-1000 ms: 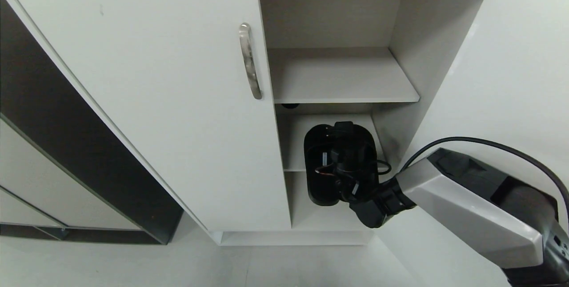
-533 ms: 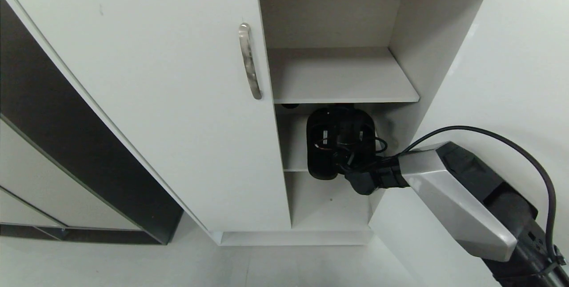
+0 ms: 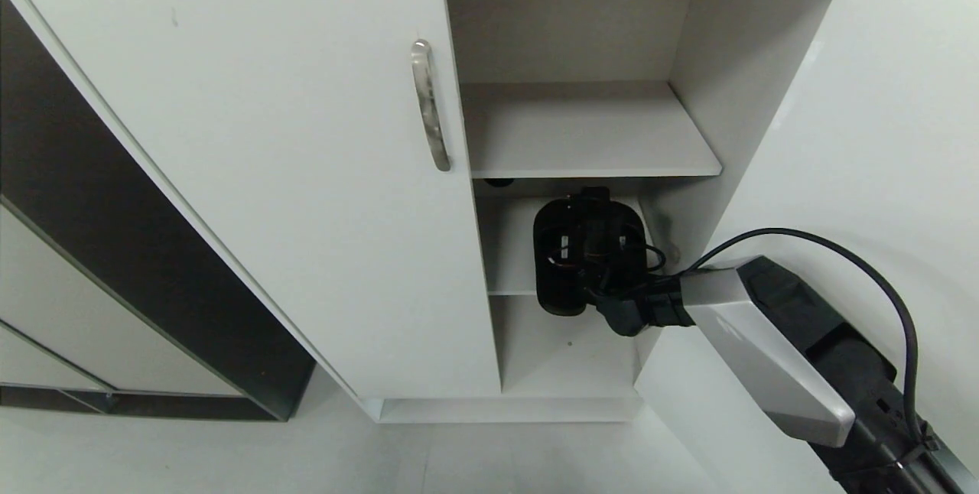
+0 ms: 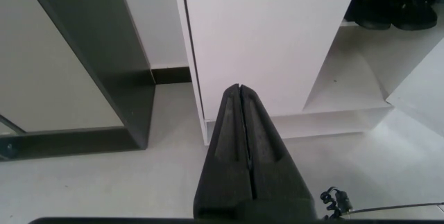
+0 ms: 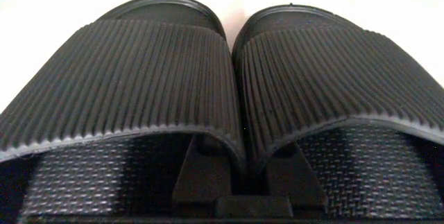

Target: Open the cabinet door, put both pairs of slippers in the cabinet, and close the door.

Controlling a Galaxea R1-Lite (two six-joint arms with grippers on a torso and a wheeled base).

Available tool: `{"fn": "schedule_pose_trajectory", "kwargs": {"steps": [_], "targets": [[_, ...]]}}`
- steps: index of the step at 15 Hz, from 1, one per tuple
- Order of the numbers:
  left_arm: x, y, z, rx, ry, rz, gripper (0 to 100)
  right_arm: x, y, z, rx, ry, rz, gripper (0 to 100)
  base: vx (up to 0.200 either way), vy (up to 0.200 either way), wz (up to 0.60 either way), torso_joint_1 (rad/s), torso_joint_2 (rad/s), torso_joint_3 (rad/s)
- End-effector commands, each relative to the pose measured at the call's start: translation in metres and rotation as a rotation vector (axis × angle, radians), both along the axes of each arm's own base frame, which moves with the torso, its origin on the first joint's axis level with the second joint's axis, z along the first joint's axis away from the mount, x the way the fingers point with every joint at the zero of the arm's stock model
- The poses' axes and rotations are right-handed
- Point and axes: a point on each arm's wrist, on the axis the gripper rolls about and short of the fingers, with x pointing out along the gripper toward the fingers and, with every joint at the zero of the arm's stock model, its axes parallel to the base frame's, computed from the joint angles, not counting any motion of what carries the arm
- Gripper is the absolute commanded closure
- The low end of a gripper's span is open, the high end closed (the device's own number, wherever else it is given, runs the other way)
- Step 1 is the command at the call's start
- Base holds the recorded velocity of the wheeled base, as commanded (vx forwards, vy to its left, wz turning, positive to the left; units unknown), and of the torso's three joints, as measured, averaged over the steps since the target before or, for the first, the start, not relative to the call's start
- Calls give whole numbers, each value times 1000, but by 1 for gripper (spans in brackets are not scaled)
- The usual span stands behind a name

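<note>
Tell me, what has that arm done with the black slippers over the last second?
The right end effector carried the black slippers deeper into the cabinet, from just in front of the middle shelf onto it, then eased slightly back. It still grips them. The closed left door and open right door stayed put.
</note>
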Motion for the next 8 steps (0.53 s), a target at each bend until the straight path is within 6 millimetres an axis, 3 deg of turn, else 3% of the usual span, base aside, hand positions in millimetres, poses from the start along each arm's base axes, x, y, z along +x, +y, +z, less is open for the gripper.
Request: {"fn": "schedule_pose_trajectory", "kwargs": {"steps": [1, 8], "targets": [[0, 0, 0, 0, 1, 0, 100, 1, -1, 1, 3, -6, -3, 100, 0, 0, 0, 0, 0, 0], [0, 0, 0, 0, 1, 2, 100, -8, 2, 34, 41, -78, 5, 100, 0, 0, 0, 0, 0, 0]]}}
